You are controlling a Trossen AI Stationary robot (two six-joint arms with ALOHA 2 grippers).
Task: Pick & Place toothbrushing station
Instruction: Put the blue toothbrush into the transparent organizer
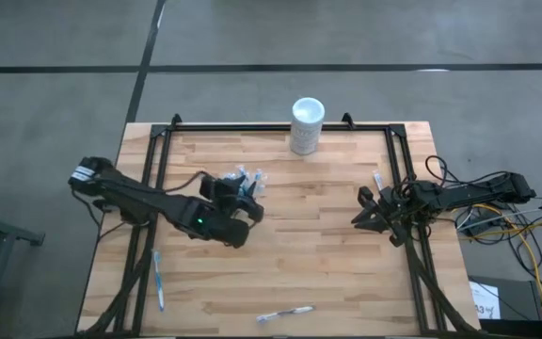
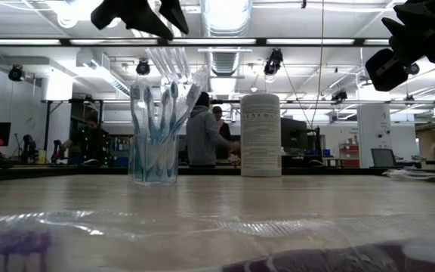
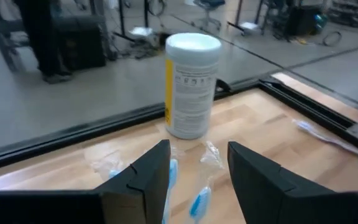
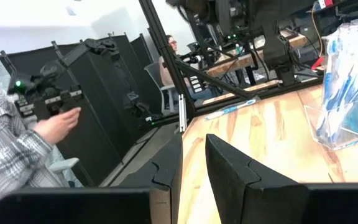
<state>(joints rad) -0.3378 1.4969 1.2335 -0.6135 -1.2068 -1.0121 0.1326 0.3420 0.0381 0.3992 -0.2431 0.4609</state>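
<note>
Several toothbrushes [image 2: 159,121] already stand in the clear cup [image 2: 153,162], which sits upright on the desk [image 1: 327,254] in front of the white cylinder [image 1: 307,125]. Directly above the cup, the left hand [image 3: 197,171] has its fingers spread and holds nothing (apparently just after a drop). At least two brushes are still loose: one [image 1: 158,281] near the desk's left edge and another [image 1: 285,314] near its front edge. A further one may lie by the right frame rail. At the desk's right edge the right hand [image 4: 194,165] waits, fingers narrowly parted and empty. By my reckoning, the job is well underway but unfinished.
</note>
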